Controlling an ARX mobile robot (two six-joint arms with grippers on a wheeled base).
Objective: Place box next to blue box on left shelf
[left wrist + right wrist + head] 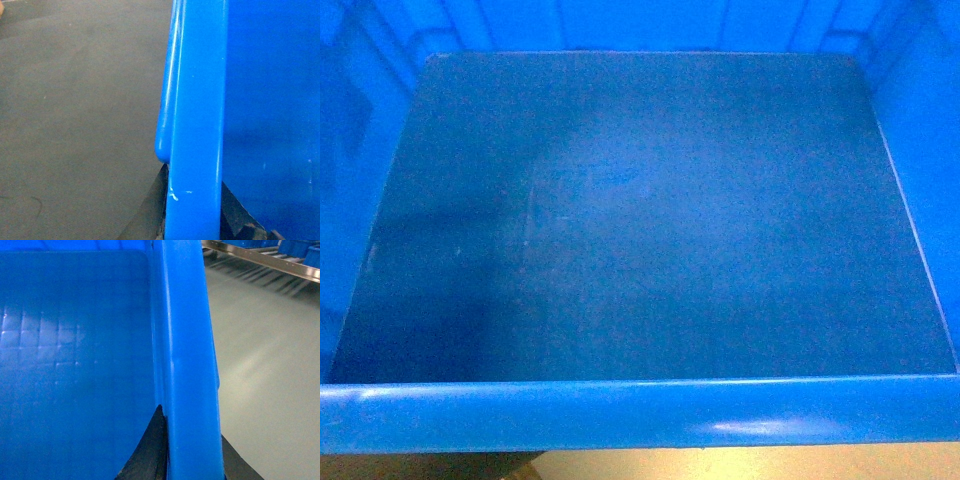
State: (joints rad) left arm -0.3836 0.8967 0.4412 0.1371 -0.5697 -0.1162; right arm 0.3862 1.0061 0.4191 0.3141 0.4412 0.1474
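The head view is filled almost wholly by the box (pixel 640 220), seen from above: its dark blue inner floor takes up the middle of the frame, its brighter walls rise along the left, top and right edges, and its thick near rim runs as a band across the bottom. Below that rim, only a thin strip of pale floor (pixel 740 465) is seen at the lower right of the frame and a dark patch at the lower left; everything ahead is blocked from this view by the box. In the left wrist view the rim of the box stands as an upright blue bar through the middle of the frame, with the inner wall to its right, and the left pincer (pixel 192 222) is clamped on that rim at the bottom edge, one dark finger (pixel 147 215) on the outer side and the other on the inner side. Grey floor fills the left half of that frame. In the right wrist view the right pincer (pixel 192 460) is likewise clenched on the opposite rim at the bottom of the frame, dark fingers (pixel 147 450) flanking the blue bar, and a faint square grid is seen on the blue inner surface at the left. At the upper right of that frame a grey metal rail (pixel 265 260) crosses slantwise above the grey floor, with small blue boxes (pixel 300 247) behind it, well apart from the held box.
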